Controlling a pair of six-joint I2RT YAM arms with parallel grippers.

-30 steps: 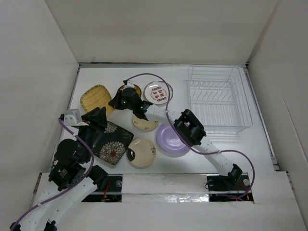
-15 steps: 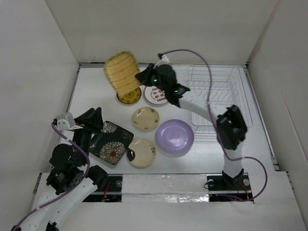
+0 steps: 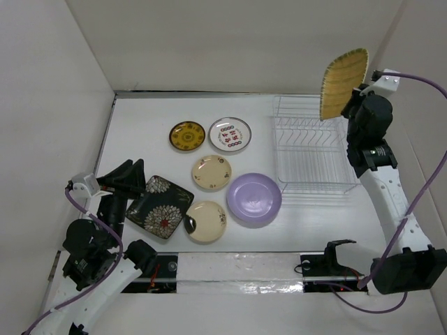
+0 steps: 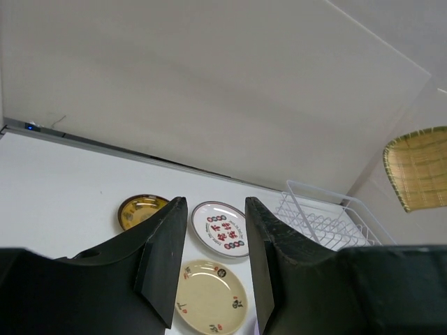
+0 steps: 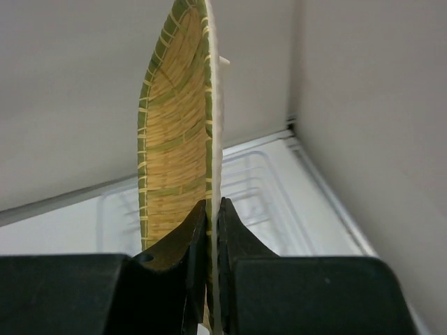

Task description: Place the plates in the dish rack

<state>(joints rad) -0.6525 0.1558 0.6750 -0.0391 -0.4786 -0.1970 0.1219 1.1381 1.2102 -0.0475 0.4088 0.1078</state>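
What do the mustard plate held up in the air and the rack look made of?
The mustard plate has a basket-weave face, but its smooth white back edge suggests moulded ceramic or melamine with a weave pattern; which one is unclear. The dish rack is thin white wire, probably coated metal.

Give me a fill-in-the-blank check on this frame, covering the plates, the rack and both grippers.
____ plates lie on the table.
The dish rack holds ____ plates.
The right gripper is shut on the mustard plate; the left gripper is ____.
Missing: six; no; open.
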